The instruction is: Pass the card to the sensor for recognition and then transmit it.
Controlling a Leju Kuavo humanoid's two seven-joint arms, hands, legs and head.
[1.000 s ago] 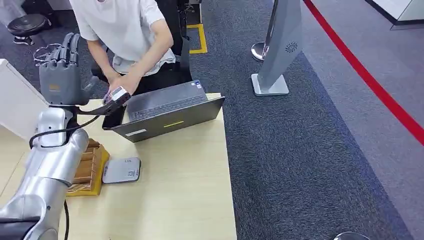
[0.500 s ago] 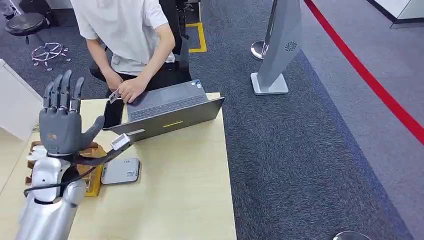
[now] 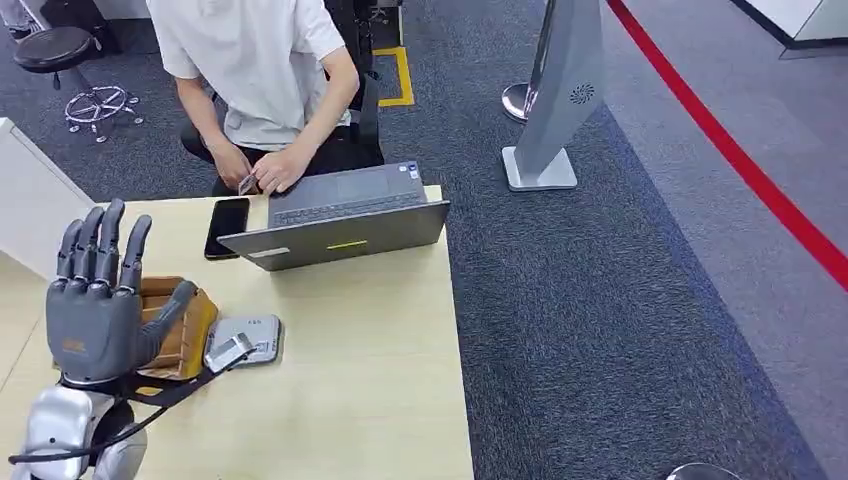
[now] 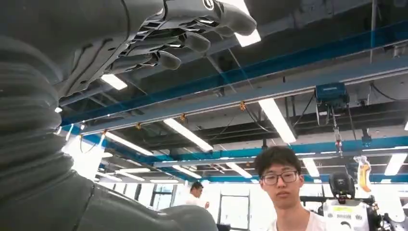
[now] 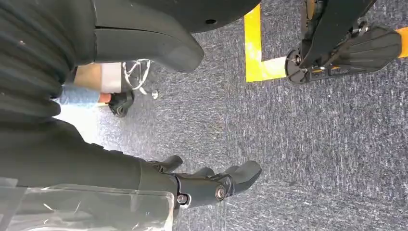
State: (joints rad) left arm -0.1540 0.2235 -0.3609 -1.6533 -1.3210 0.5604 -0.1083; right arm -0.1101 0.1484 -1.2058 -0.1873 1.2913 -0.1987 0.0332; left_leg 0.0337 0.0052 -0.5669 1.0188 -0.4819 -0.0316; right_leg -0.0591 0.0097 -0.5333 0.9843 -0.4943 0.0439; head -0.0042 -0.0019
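the left hand, matte grey plastic, stands upright with fingers spread wide, holding nothing. the right hand hangs over speckled carpet, fingers loosely apart and empty. the small flat card is in the person's hands at the far table edge. on the pale wooden table a slotted wooden box sits beside the flat grey rounded sensor.

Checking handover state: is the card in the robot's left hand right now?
No: in the head view the grey left hand is raised with fingers spread and empty, while the seated person's hands hold the small card by the grey laptop.
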